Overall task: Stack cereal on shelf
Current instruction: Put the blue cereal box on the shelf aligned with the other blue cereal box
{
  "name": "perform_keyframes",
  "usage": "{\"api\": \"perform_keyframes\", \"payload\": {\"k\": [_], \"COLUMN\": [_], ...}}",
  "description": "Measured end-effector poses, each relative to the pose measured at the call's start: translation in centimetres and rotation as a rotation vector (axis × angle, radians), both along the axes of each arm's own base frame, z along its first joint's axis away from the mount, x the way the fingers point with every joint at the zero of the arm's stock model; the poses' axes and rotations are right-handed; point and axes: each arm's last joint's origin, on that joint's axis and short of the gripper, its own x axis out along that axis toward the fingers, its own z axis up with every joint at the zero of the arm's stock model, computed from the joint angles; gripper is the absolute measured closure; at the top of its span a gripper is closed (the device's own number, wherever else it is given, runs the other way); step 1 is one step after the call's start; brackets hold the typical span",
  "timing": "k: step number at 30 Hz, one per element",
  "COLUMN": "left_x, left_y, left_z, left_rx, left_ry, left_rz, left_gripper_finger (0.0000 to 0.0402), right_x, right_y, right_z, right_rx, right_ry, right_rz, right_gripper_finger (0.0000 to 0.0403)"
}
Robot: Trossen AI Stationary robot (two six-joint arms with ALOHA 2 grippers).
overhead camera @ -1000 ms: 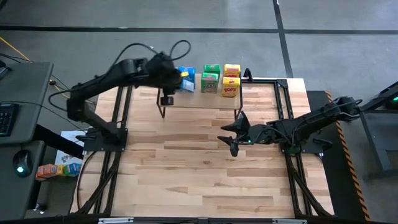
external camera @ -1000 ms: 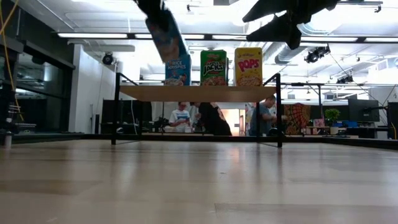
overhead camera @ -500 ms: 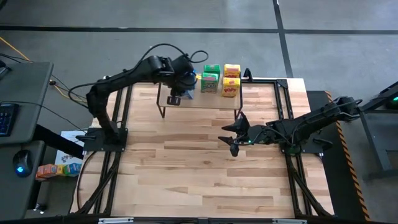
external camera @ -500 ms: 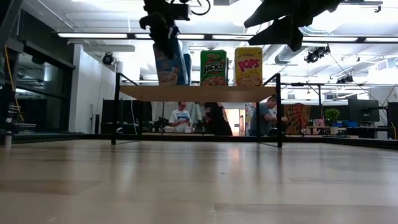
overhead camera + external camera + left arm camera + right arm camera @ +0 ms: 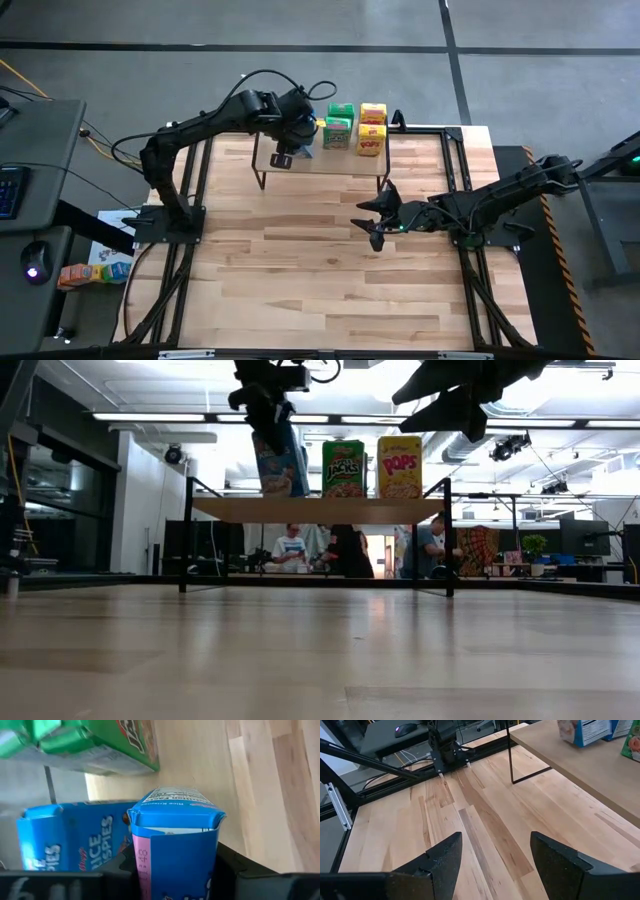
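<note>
From above, my left hand [image 5: 288, 138] reaches over the shelf [image 5: 320, 162] at the far edge of the surface [image 5: 300, 270], clasping a blue cereal box [image 5: 303, 148] at the shelf's left end. Beside it stand green boxes [image 5: 338, 128] and yellow boxes [image 5: 371, 130], front and back. My right hand [image 5: 372, 222] waits over the middle of the surface, well apart from the shelf, fingers spread wide around nothing.

At surface height, my left hand [image 5: 266, 400] comes from above onto the Rice Krispies box [image 5: 278, 463], which tilts, its bottom at the shelf [image 5: 320, 510] board. A second blue box stands just behind it. The Apple Jacks box [image 5: 343, 468] and Corn Pops box [image 5: 399, 466] stand upright to its right. People show in the room beyond.

From my left wrist, the blue box [image 5: 175, 850] sits between my fingers [image 5: 250, 875], the other Rice Krispies box [image 5: 70, 845] just beside it.

From my right wrist, my fingers [image 5: 445, 860] stand wide over bare wood.
</note>
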Motion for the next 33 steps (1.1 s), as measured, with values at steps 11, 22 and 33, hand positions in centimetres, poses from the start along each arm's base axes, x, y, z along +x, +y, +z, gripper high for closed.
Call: {"api": "perform_keyframes", "payload": {"k": [11, 22, 33], "left_x": [0.1, 0.1, -0.1], "left_y": [0.0, 0.1, 0.0], "left_z": [0.0, 0.0, 2.7], "left_rx": [0.005, 0.013, 0.090], "left_ry": [-0.007, -0.005, -0.073], "left_rz": [0.004, 0.007, 0.031], "left_gripper_finger": [0.0214, 0.0206, 0.0205], "right_x": [0.0, 0.0, 0.0], "right_y": [0.0, -0.1, -0.1], "right_z": [0.0, 0.0, 0.0], "right_rx": [0.000, -0.008, -0.035], "right_ry": [0.000, -0.003, 0.001], "right_rz": [0.000, -0.019, -0.021], "right_gripper_finger": [0.0176, 0.0176, 0.0176]}}
